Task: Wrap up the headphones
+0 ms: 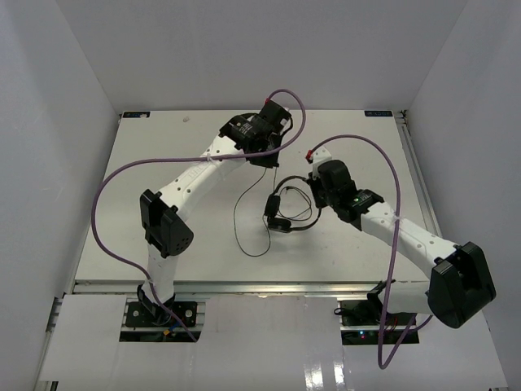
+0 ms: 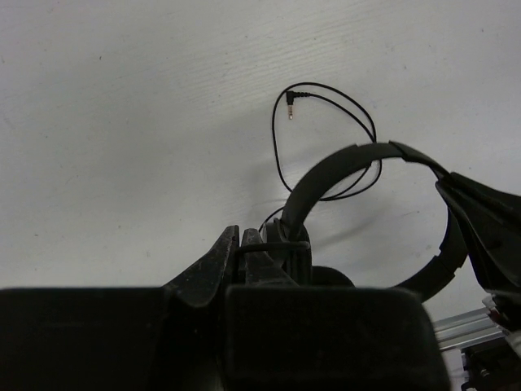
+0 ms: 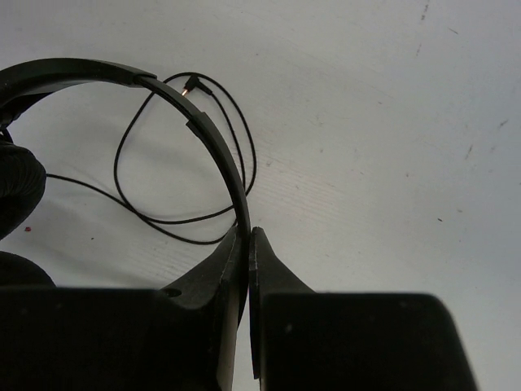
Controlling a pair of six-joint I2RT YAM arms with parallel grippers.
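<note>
Where the headphones [image 1: 277,208] lie: one pair, in the middle of the table [image 1: 163,155], between my two arms.
Earcups [image 3: 15,183]: two, close together at the left edge of my right wrist view.
Headband [image 3: 213,142]: one thin arch, running down into my right fingers.
Cable [image 1: 238,218]: one, looping loose across the table toward the near edge, ending in one plug [image 2: 291,98].
My left fingers [image 2: 213,267]: clenched, one strand of the cable pinched across their tips.
My right fingers [image 3: 273,273]: clenched on the headband.
Purple robot cables [image 1: 106,191]: two, one arching off each arm.
</note>
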